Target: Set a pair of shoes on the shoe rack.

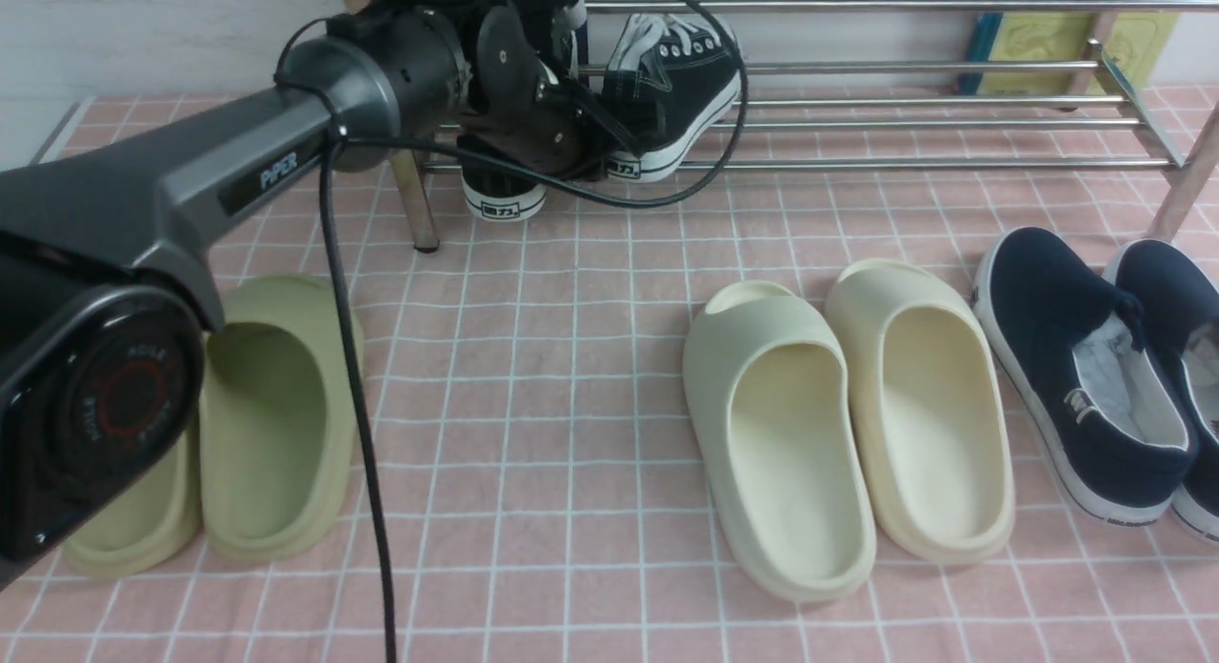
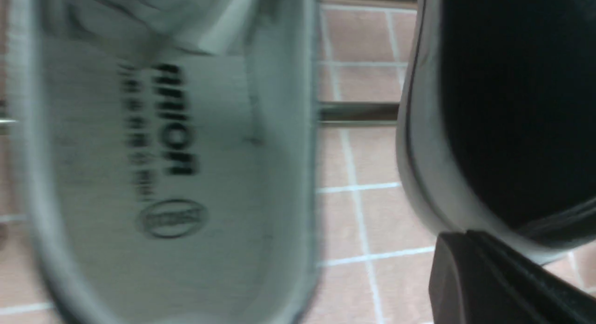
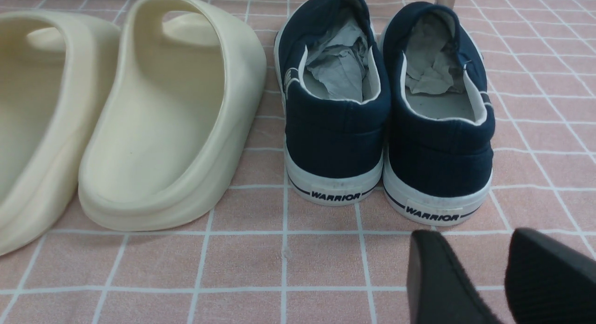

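Two black canvas sneakers with white soles sit at the left end of the chrome shoe rack point(image 1: 905, 125). One sneaker point(image 1: 671, 87) leans tilted on the bars. Only the black-and-white heel of the other sneaker point(image 1: 503, 194) shows below my left gripper point(image 1: 562, 120). The left wrist view shows a white printed insole point(image 2: 177, 175), the other sneaker's dark heel point(image 2: 512, 105) and a rack bar point(image 2: 358, 112). One left finger point(image 2: 484, 277) touches that heel's white sole; the other is hidden. My right gripper point(image 3: 472, 235) is open and empty above the floor.
Olive slides point(image 1: 267, 415) lie by the left arm and its cable point(image 1: 352, 406). Cream slides point(image 1: 848, 425) and navy slip-ons point(image 1: 1076, 358) stand right of centre; both pairs show in the right wrist view, slides point(image 3: 163, 119) and slip-ons point(image 3: 340, 96).
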`<action>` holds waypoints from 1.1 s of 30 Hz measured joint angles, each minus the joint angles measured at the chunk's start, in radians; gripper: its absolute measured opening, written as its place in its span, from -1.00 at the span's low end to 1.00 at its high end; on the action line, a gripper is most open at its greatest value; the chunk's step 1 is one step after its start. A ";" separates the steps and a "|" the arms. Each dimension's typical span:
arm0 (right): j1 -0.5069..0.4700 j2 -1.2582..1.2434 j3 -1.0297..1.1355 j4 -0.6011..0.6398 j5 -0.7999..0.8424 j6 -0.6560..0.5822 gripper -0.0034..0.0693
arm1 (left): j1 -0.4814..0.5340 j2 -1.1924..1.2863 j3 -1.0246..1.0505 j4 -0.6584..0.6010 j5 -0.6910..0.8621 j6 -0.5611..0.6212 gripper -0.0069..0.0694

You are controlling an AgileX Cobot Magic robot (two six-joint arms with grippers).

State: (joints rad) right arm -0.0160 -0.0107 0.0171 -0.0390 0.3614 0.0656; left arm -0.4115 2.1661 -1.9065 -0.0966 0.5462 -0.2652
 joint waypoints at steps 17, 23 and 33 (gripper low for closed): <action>0.000 0.000 0.000 0.000 0.000 0.000 -0.25 | 0.004 -0.512 0.210 0.208 0.239 0.094 -0.80; 0.000 0.000 0.000 0.000 0.000 0.000 -0.25 | 0.004 -0.826 0.643 0.220 0.130 0.095 -0.80; 0.000 0.000 0.000 0.000 0.000 0.000 -0.25 | 0.004 -1.452 1.068 0.273 0.106 0.093 -0.79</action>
State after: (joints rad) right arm -0.0160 -0.0107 0.0171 -0.0390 0.3614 0.0656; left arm -0.4076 0.7137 -0.8386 0.1760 0.6524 -0.1719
